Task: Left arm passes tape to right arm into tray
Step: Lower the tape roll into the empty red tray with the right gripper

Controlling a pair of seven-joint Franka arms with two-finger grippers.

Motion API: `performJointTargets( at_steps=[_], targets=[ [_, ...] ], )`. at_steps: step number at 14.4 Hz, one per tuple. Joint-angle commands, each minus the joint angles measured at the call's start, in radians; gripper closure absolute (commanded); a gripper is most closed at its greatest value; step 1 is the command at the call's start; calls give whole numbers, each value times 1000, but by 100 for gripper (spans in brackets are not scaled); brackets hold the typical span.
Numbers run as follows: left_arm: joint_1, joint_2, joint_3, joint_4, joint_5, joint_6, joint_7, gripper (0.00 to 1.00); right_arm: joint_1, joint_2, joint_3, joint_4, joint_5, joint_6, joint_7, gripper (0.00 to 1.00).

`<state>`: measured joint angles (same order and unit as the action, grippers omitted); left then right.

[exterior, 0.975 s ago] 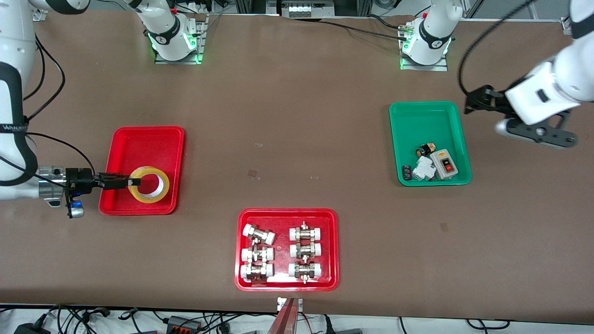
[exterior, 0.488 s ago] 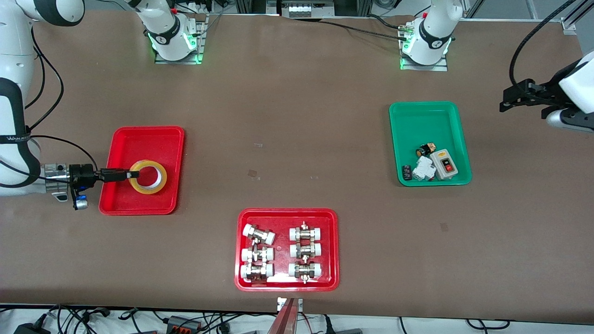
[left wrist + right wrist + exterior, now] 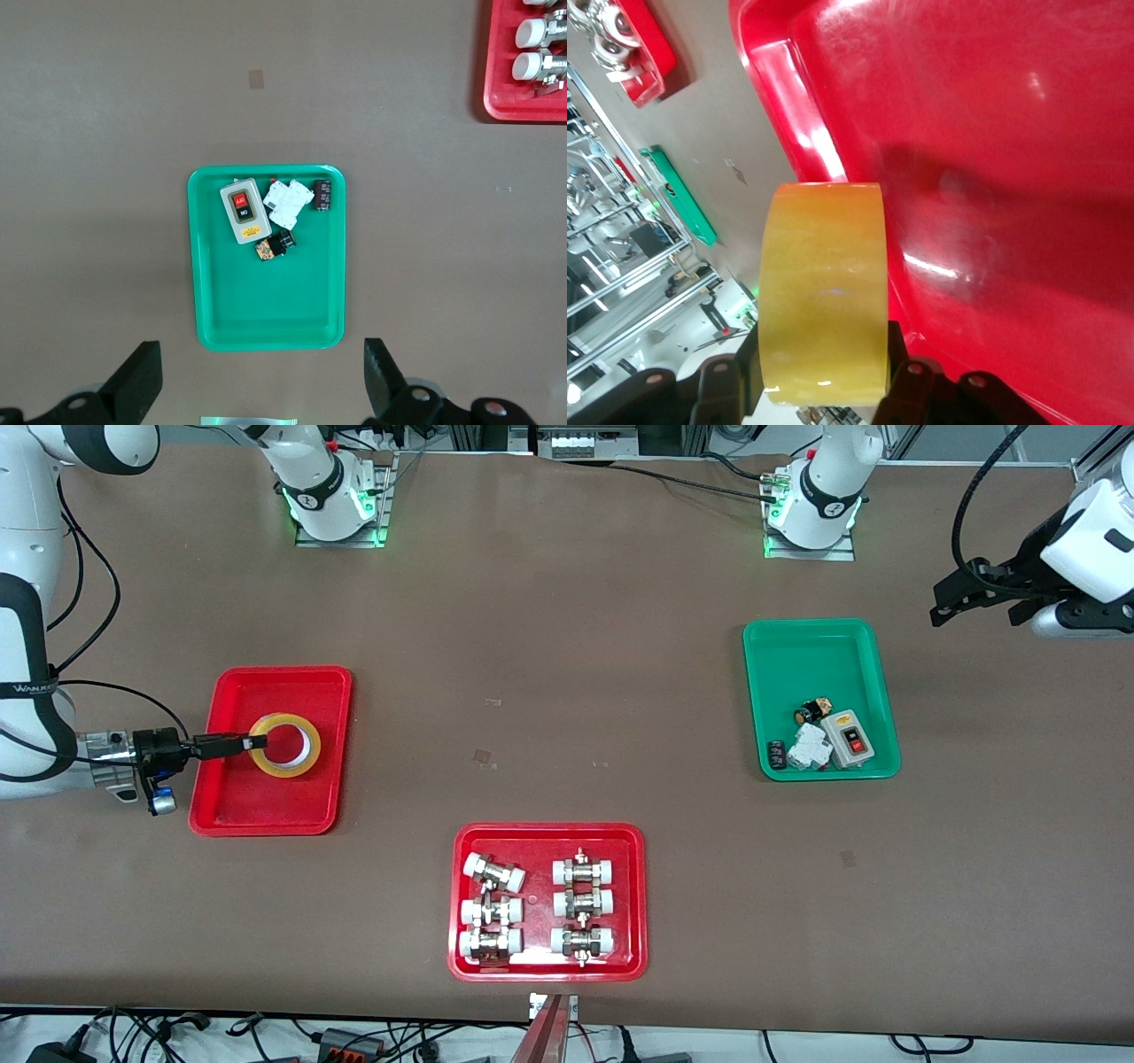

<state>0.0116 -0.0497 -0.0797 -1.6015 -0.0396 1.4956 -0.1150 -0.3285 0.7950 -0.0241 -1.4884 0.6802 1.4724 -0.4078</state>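
The yellow tape [image 3: 283, 745] is gripped by its rim in my right gripper [image 3: 252, 741], which is shut on it. The roll lies flat, low over the middle of the plain red tray [image 3: 266, 806]; I cannot tell whether it touches the floor. In the right wrist view the tape [image 3: 824, 292] fills the gap between the black fingers [image 3: 917, 381], with the red tray [image 3: 992, 177] under it. My left gripper [image 3: 952, 602] is open and empty, up in the air over the table's left-arm end beside the green tray [image 3: 815, 655]. The left wrist view shows its fingers [image 3: 133, 385] wide apart.
The green tray [image 3: 266, 301] holds a grey switch box [image 3: 846, 738] and small electrical parts. A wider red tray [image 3: 547, 965] with several white-capped metal fittings [image 3: 492, 908] sits near the front edge. The arm bases stand at the table's back edge.
My right gripper has carried the tape from the tray's front part to over its middle, and lower. My left arm has drawn back toward its end of the table.
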Motion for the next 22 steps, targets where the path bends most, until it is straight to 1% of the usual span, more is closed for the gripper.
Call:
performJointTargets(
  at_steps=[1, 2, 5, 7, 10, 12, 14, 16, 18, 19, 20, 22],
  targets=[
    [8, -19, -8, -28, 29, 18, 0, 0, -29, 4, 23, -4, -11, -1, -31, 40],
    [7, -16, -15, -26, 29, 18, -2, 0, -29, 4, 23, -9, -10, 3, -31, 0],
    [8, -4, -3, -17, 35, 18, -5, 0, -24, 16, 23, -9, -11, 5, -40, 0],
    [8, -4, 0, -17, 35, 15, -2, 0, -20, 26, 23, -10, -13, 15, -100, 0],
    [8, 1, 1, -5, 84, 21, 41, 0, -11, 27, 23, -24, -59, 66, -126, 0],
    [13, 11, 1, 8, 86, 22, 80, 0, 28, 0, 24, -13, -181, 123, -126, 0],
    [13, 16, 1, 17, 86, 15, 81, 0, 74, -54, 23, -13, -287, 178, -112, 0],
    [25, 18, 6, 15, 86, 15, 98, 0, 117, -104, 23, -9, -434, 196, -95, 0],
    [57, 24, 5, 15, 84, 15, 113, 0, 149, -173, 23, -1, -534, 203, 42, 0],
    [59, 24, 6, 15, 84, 14, 113, 0, 167, -204, 24, -1, -571, 195, 125, 0],
    [70, 24, 6, 14, 86, 14, 115, 0, 184, -244, 26, -1, -587, 192, 220, 0],
    [85, 28, 5, 15, 81, 17, 144, 0, 216, -308, 27, 14, -590, 192, 357, 0]
  ],
)
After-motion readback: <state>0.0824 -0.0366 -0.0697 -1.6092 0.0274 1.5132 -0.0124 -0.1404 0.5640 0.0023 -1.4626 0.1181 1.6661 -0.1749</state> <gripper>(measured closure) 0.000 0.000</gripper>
